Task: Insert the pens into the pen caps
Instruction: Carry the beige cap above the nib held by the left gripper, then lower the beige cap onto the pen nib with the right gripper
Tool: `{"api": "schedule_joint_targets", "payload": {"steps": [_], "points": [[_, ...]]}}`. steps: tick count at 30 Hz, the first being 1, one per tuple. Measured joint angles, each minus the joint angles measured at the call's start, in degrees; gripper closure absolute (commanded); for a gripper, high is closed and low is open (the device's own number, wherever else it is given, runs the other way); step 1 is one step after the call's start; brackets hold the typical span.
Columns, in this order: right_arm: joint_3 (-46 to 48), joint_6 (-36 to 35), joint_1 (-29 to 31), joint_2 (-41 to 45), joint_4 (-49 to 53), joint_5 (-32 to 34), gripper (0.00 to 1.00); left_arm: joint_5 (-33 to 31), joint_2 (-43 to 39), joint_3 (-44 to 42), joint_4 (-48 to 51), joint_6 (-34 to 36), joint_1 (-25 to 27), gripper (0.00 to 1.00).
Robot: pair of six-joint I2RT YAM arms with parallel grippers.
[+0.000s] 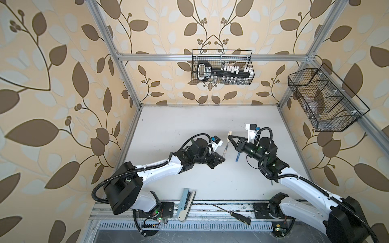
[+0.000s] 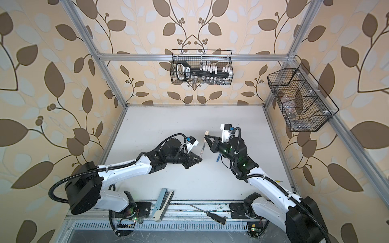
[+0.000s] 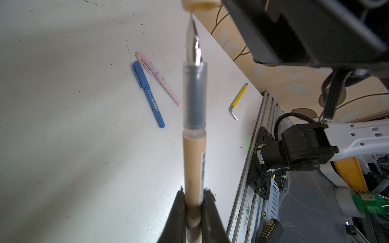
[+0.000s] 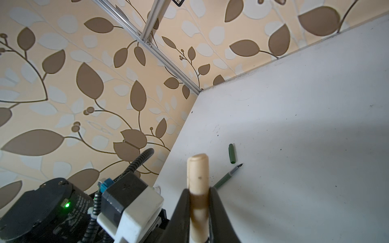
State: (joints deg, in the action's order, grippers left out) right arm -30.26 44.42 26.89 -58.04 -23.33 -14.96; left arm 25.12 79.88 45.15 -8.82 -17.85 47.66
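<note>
My left gripper (image 3: 193,193) is shut on the rear of the tan pen (image 3: 193,164), held above the table. The pen's silver nib reaches the open mouth of the tan pen cap (image 3: 199,4). My right gripper (image 4: 197,192) is shut on that tan cap (image 4: 197,174). In both top views the two grippers, left (image 1: 223,161) and right (image 1: 229,137), meet over the table's middle, with pen (image 2: 203,148) and cap (image 2: 206,133) in line. A blue pen (image 3: 148,94) and a pink pen (image 3: 159,77) lie capped. A green pen (image 4: 228,175) and green cap (image 4: 232,153) lie apart.
A yellow hex key (image 3: 237,101) lies near the table's right edge. A black-handled screwdriver (image 1: 231,214) and a grey-blue tool (image 1: 186,203) rest on the front rail. Wire baskets hang on the back wall (image 1: 222,67) and the right wall (image 1: 322,101).
</note>
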Motion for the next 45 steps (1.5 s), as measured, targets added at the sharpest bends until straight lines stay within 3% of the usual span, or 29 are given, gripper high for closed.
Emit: {"api": "schedule_joint_targets", "payload": {"steps": [40, 43, 45], "points": [[2.8, -4.66, 3.15, 5.9, 0.59, 1.36, 0.82, 0.35, -1.88, 1.01, -3.02, -1.27, -0.07, 0.85], [2.8, -5.57, 3.82, 5.9, 1.16, 1.42, 0.79, 0.39, -1.88, 2.23, -2.51, -1.2, -0.09, 0.86], [2.69, -6.51, 4.17, 5.9, 2.05, 1.25, 0.69, 0.42, -1.88, 3.23, -1.84, -1.14, -0.11, 0.87]]}}
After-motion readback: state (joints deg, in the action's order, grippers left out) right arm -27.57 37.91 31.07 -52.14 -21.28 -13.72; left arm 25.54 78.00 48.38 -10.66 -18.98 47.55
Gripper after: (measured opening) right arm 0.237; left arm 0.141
